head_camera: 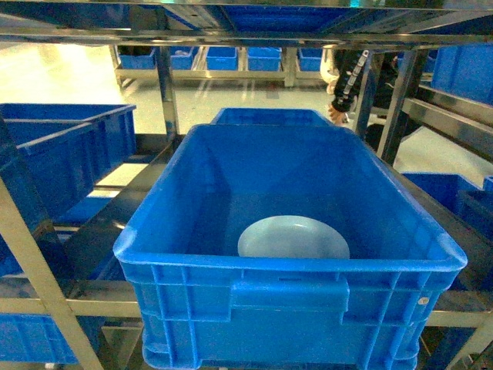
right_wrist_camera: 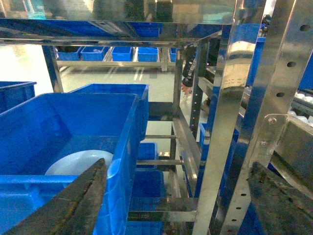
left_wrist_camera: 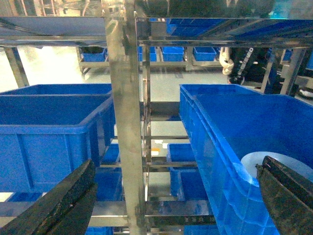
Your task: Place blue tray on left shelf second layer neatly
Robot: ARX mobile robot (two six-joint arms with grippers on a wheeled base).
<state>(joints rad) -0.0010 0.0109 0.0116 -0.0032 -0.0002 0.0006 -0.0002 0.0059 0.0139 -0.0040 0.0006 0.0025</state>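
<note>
Head view: the blue tray (head_camera: 293, 239) lies flat on the floor of a deep blue crate (head_camera: 192, 200) that stands on the shelf straight ahead. Neither hand touches it. The left hand (left_wrist_camera: 176, 196) and the right hand (right_wrist_camera: 181, 200) each stand spread apart and empty, short of the crate. Judged step: approach, before grasp. Next, both hands must close in on the crate's two sides and grip it.

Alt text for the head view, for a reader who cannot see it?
A pale sky-blue round plastic tray lies flat on the floor of a deep blue plastic crate resting on a silvery steel shelf rack. More blue crates fill neighbouring tiers to the left and behind. No robot arm appears in this view.
</note>
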